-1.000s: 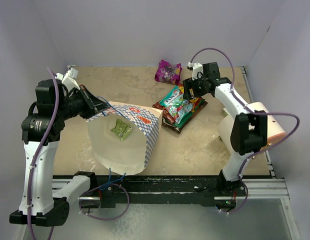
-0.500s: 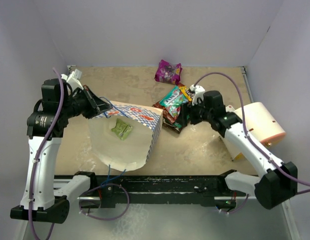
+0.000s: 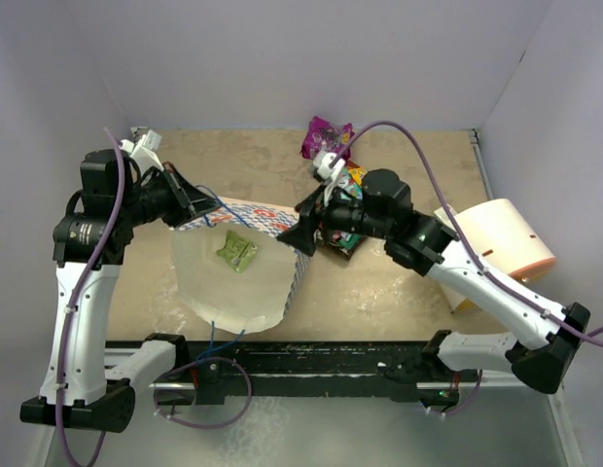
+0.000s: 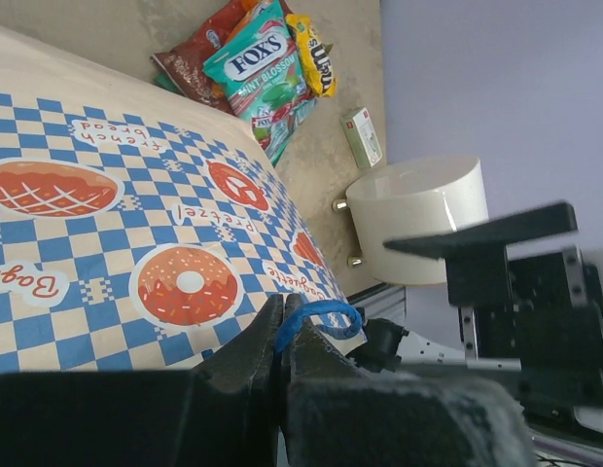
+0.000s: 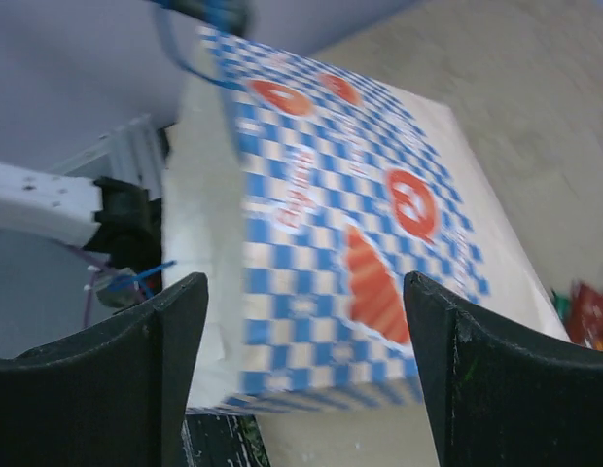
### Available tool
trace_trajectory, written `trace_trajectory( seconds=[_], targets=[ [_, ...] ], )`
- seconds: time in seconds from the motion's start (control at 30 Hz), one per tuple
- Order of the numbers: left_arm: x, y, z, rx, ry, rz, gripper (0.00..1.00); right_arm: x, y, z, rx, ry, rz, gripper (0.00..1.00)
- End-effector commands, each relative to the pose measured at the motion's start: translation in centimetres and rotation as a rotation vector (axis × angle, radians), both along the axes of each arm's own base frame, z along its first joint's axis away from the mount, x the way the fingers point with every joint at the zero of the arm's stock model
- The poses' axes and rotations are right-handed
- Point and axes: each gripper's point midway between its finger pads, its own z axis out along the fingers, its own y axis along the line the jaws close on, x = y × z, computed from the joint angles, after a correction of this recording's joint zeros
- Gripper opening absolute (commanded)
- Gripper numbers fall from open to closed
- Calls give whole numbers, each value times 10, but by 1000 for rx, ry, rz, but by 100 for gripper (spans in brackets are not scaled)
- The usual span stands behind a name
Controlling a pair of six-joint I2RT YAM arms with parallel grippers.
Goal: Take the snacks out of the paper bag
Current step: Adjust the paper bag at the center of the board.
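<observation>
The paper bag hangs tilted at left centre, its mouth facing up, with a small pale green snack lying inside. My left gripper is shut on the bag's blue string handle and holds that edge up; its jaws pinch the string. My right gripper stands open just off the bag's checkered right side, which fills the gap between its fingers without touching them. More snacks lie piled behind the right arm, and a magenta packet lies at the back.
A large cream cylinder lies at the right edge beside the right arm. In the left wrist view a small pale green box rests between the snack pile and the cylinder. Walls enclose three sides.
My right arm has swung from the snack pile at the back right down and left to the bag's right side, jaws staying open. The left gripper keeps its hold on the handle.
</observation>
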Motion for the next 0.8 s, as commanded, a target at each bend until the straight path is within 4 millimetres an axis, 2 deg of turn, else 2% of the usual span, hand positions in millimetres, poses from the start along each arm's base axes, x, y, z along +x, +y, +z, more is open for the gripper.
trace_trajectory(
  seconds=[0.0,0.1,0.27,0.33,0.4,0.53,0.6,0.77],
  targets=[
    [1,-5,32,-37,-113,-34,0,-49,41,39,44,-244,212,82],
    [-1,-7,34,-50,-117,-43,0,-81,73,30,32,-282,297,80],
    [-4,-8,37,-62,-117,-45,0,-120,131,-11,-70,-291,336,76],
    [-5,-8,38,-65,-115,-45,0,-122,148,-35,-144,-286,310,73],
    [-8,-9,38,-68,-113,-44,0,-111,160,-64,-234,-260,258,63],
    [-15,-8,37,-73,-109,-44,0,-78,159,-107,-434,-272,113,41],
    [-19,-8,36,-70,-107,-41,0,-68,153,-124,-518,-294,77,38],
    [-26,2,37,-31,-115,15,0,-32,116,-161,-778,-427,-41,31]
  ],
)
